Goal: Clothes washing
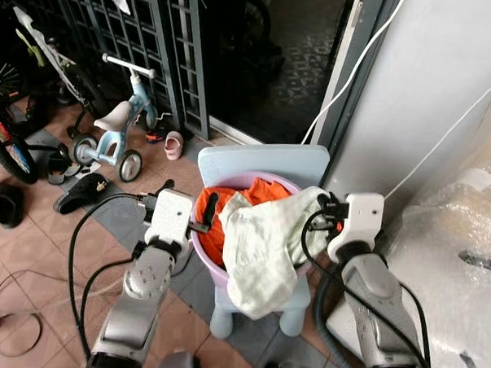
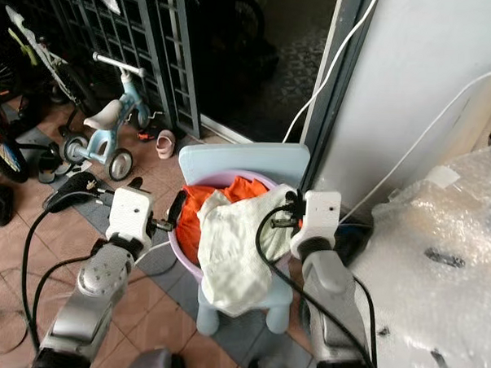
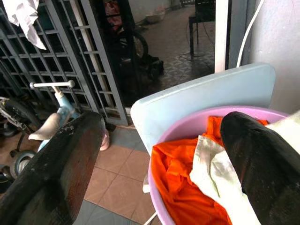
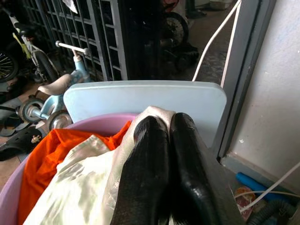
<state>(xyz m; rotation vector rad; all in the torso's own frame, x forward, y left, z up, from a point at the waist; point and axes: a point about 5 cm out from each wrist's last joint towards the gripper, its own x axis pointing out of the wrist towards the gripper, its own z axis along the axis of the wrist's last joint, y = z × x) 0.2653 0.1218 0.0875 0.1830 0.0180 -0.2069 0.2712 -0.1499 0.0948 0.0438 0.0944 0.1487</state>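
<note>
Black fingers of my right gripper [image 4: 161, 140] pinch a fold of the pale cream garment [image 1: 263, 242] at the far right rim of the lilac basin [image 1: 206, 251]. My left gripper [image 3: 159, 154] stands spread wide at the basin's left side, one finger [image 3: 51, 168] outside the rim, the other finger [image 3: 262, 164] over the laundry. Inside the basin, an orange garment [image 1: 245, 200] lies under the cream one, which spills over the front edge. The basin rests on a light blue child's chair [image 1: 263, 164] on the tiled floor [image 1: 30, 256]. A small blue balance bike [image 1: 117, 129] and scattered shoes [image 1: 173, 145] stand well apart to my left, before a dark metal gate [image 1: 138, 33].
</note>
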